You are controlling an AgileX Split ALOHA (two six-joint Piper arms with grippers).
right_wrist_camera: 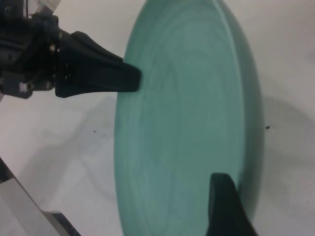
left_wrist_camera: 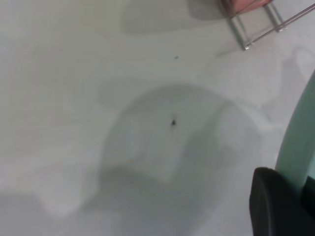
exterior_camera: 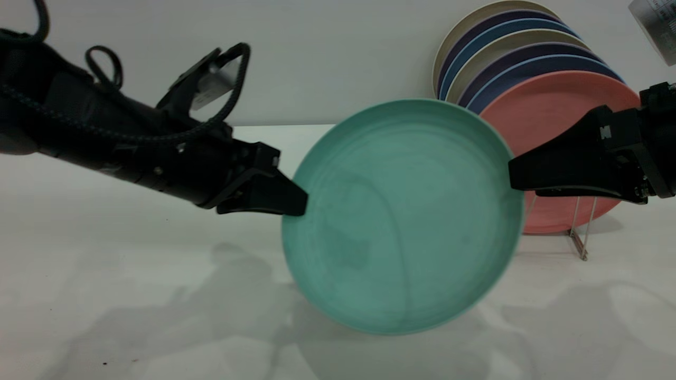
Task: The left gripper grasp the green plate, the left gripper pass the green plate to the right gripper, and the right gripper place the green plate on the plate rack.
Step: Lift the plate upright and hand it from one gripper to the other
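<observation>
White tabletop (exterior_camera: 105, 274) and a pale wall frame the scene. Held upright above the table at centre, the green plate (exterior_camera: 404, 216) faces the exterior camera. At its nine o'clock edge the left gripper (exterior_camera: 296, 203) is clamped on the rim. At its three o'clock edge the right gripper (exterior_camera: 515, 177) has its fingers over the rim; whether they are pinched tight I cannot tell. Behind, toward two o'clock, the plate rack (exterior_camera: 578, 232) holds a salmon-pink plate (exterior_camera: 554, 116) before blue and cream plates (exterior_camera: 507, 47)

Plain pale wall (exterior_camera: 327, 47) behind a shadowed white table (exterior_camera: 132, 295)
</observation>
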